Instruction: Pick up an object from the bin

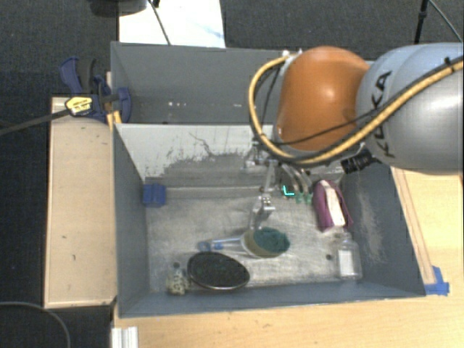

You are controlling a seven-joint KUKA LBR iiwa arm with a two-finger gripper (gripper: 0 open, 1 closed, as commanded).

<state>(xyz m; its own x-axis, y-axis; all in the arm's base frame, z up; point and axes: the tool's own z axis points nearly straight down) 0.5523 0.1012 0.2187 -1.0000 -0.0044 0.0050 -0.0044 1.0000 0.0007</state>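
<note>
arm [406, 100]: big and grey with an orange cover, up on the right side, bent down into the bin.
bin [181, 85]: grey metal with sloping walls and a scratched floor.
gripper [262, 218]: low in the middle of the bin, just over the pad. I cannot tell if it is open or closed.
pad [270, 242]: round, dark green with a tan rim, flat on the floor near the front.
stick [217, 245]: thin and blue, lying flat, one end by the pad's left side.
black oval [217, 272]: at the front, left of the pad.
purple bottle [328, 206]: lying by the right wall.
clear bottle [346, 259]: in the front right corner.
blue block [154, 194]: alone by the left wall.
lump [176, 285]: small and pale, touching the black oval's left end.
</note>
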